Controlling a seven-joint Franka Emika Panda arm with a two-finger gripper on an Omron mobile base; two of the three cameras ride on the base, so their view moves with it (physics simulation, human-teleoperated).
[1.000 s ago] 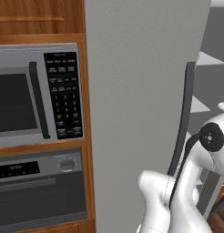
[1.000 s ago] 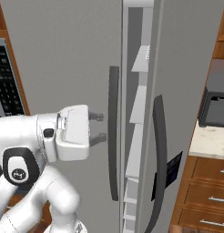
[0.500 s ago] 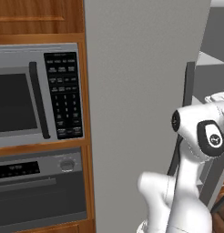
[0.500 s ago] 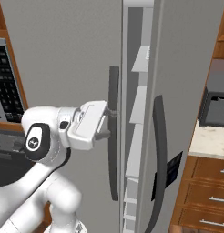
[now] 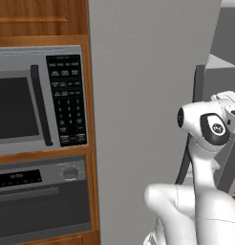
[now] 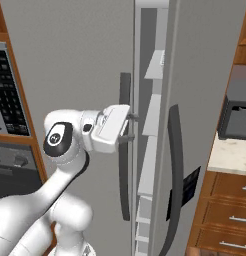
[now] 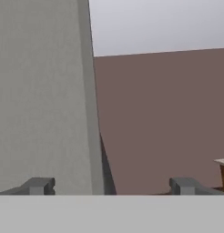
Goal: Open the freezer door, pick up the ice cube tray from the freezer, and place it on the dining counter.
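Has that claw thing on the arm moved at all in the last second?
Yes. In the right base view the gripper has moved right, toward the freezer door's dark handle, but its open fingers are still short of it.

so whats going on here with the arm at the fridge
A white robot arm has its gripper short of the long dark handle of the freezer door. The fingers are spread open on either side of the door's edge, gripping nothing yet. The door is ajar by a narrow gap, with white freezer shelves showing inside. The ice cube tray can't be made out from here.
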